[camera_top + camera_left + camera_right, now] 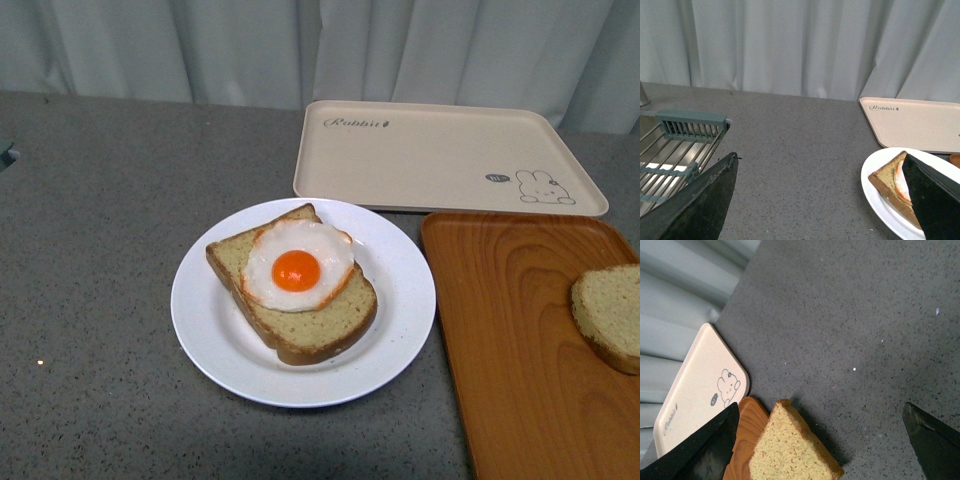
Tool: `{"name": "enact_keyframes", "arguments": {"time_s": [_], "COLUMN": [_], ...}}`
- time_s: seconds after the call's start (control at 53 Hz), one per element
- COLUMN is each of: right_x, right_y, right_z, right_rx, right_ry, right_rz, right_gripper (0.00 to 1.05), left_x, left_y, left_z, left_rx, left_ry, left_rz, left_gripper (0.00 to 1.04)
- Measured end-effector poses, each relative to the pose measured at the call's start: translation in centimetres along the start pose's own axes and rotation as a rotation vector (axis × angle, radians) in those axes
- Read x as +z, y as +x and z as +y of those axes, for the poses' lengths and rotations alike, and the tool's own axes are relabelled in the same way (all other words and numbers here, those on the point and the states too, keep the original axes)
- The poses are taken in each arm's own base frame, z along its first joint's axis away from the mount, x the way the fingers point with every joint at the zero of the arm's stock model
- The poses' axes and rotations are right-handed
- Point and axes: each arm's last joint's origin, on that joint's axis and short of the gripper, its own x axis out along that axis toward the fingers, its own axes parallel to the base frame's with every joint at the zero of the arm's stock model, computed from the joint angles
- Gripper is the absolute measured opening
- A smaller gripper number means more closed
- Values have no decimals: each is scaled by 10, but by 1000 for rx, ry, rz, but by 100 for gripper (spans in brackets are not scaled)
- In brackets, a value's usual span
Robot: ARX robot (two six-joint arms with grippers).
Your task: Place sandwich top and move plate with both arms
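Note:
The sandwich top (610, 312), a plain tan bread slice with brown crust, lies on the wood-grain tray (510, 350) at the right edge of the front view. It also shows in the right wrist view (790, 450), between the open fingers of my right gripper (821, 440). The white plate (215, 340) sits mid-table holding a bread slice topped with a fried egg (297, 270). My left gripper (820, 200) is open above bare countertop, and the plate (875, 190) lies beside one finger (935, 200). Neither arm shows in the front view.
A beige rabbit-print tray (440, 155) lies behind the plate and touches the wood tray's far edge. A sink with a grey-green rack (685, 135) is off to the left in the left wrist view. Grey curtains hang behind the counter.

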Motion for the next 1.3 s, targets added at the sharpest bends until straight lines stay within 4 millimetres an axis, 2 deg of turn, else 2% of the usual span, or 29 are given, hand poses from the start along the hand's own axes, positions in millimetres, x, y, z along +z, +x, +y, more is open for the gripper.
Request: {"name": "enact_keyframes", "arguments": {"time_s": [0.189,0.321,0.604,0.868,1.075,1.302], "right_x": [-24,-31,-46,-68,-77,-85], "right_y": [39,52,65,79,85,92], "right_z": [-1,0,17,14,14,21], "right_rx": [-141,-197,-189,-206,-195,-67], "right_ry": [-6,-10,-45,-36,-48,-15], "right_rz": [123,152,200,303,310,340], "right_gripper": [96,96,96,96,96,96], "left_x": [0,0,0,0,0,0], "left_y": [0,0,0,0,0,0], "left_z": [0,0,0,0,0,0], "left_rx": [0,0,0,0,0,0], "left_ry": [0,0,0,0,0,0], "left_rz": [0,0,0,0,0,0], "left_gripper": [98,98,98,98,98,98]}}
